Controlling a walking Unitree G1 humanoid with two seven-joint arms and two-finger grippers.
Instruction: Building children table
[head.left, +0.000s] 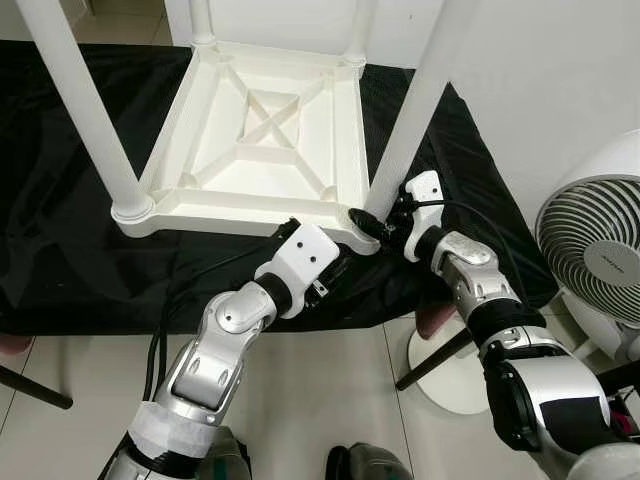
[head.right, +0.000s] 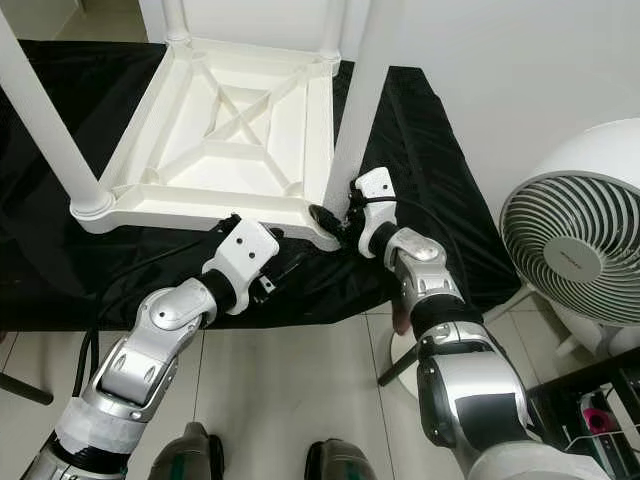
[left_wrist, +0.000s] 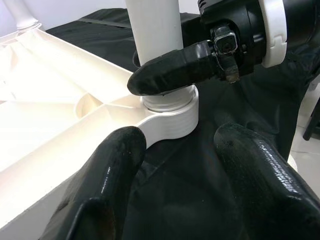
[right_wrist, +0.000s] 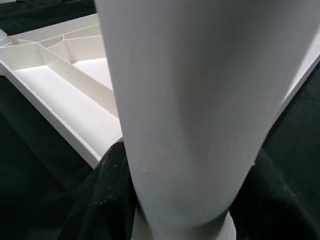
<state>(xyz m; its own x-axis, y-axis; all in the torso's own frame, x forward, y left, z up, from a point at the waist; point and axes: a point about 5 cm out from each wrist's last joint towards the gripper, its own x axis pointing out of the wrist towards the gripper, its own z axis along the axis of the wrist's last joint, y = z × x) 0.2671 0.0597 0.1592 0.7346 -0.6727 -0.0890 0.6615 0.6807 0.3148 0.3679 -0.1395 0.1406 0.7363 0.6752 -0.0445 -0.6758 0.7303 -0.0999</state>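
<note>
Four white legs are seen standing up from an upside-down white children's table (head.left: 262, 130), which is lying on a black cloth (head.left: 60, 230) spread over a tabletop. The near right leg (head.left: 415, 105) is being clasped low down, just above its corner socket, by the right pincer (head.left: 372, 222), whose black fingers (left_wrist: 170, 70) are being pressed around the tube. The left pincer (left_wrist: 185, 185) is being held released, fingers apart, just beside that same corner, over the cloth and not touching the table. A white fan (head.right: 575, 240) is standing on the floor to the right.
</note>
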